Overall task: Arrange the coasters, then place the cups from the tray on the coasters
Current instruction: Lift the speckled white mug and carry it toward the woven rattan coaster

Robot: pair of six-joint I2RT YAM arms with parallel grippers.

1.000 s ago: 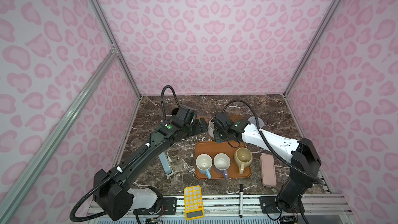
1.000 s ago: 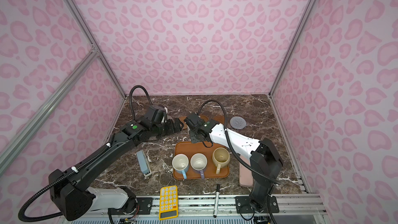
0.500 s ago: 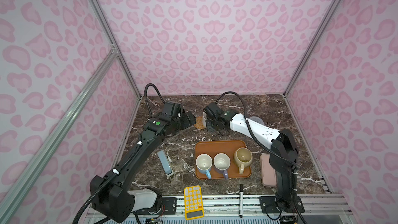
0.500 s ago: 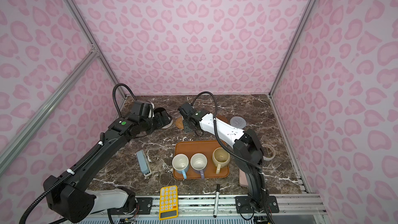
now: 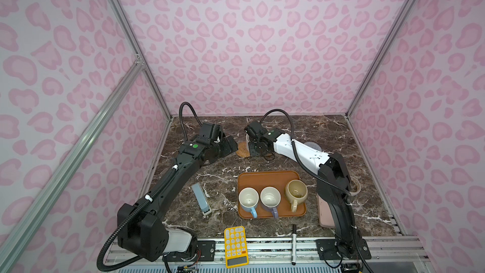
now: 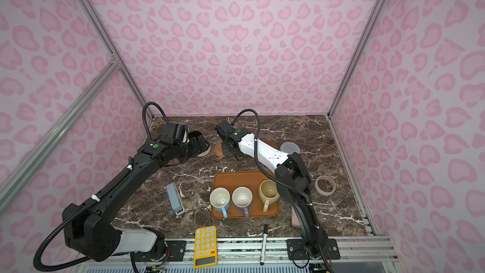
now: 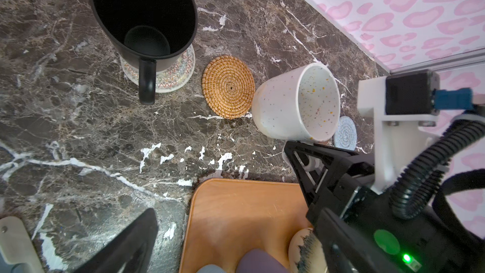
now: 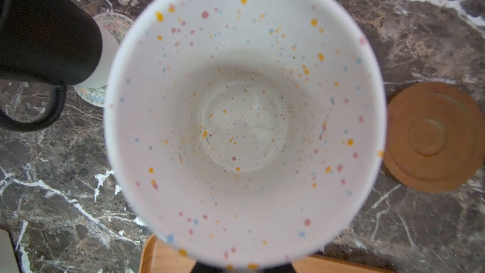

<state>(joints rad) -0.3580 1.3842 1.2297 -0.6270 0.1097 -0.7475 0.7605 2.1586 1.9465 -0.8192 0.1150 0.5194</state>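
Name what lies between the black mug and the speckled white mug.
The tan rattan coaster lies between the black mug and the speckled mug, shown in the left wrist view.

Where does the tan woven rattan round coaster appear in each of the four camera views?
In a top view: the tan woven rattan coaster lies just beyond the orange-brown tray's far left corner.
In a top view: same spot.
Left wrist: between the black mug and the speckled white mug.
Right wrist: not visible; the speckled white mug fills the picture.
Shared landmark: the tray, in all four.
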